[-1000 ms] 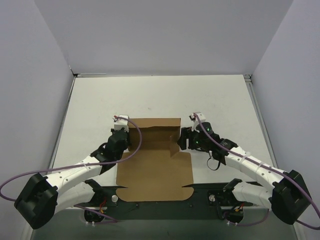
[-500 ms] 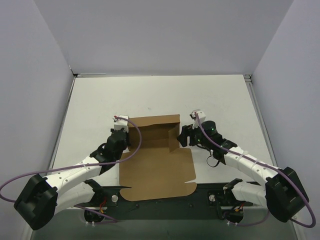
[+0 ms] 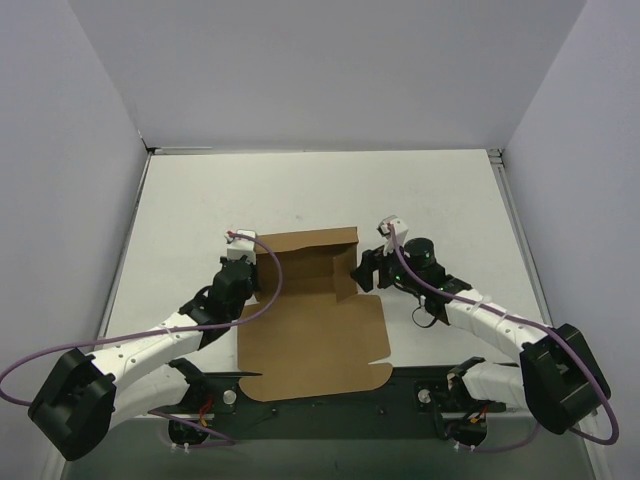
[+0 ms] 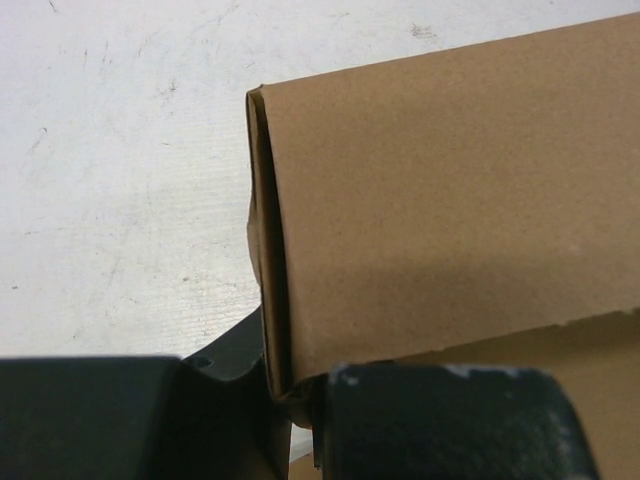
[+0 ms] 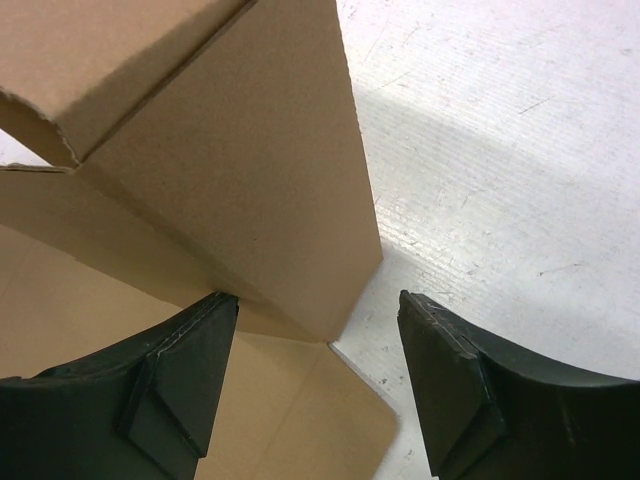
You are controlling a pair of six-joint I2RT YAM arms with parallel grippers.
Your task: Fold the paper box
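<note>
Plain brown paper box [image 3: 312, 335]; scuffed white table [image 3: 300, 190]; white, black-jointed arms [image 3: 150, 344]; purple cables [image 3: 279, 272]; pale grey walls [image 3: 320, 70].

No writing, label, brand, number or sign can be read in any view. The plain brown cardboard paper box [image 3: 310, 340] carries no print on the faces that show, and the white surface [image 3: 300, 190] bears only faint scuffs.
</note>
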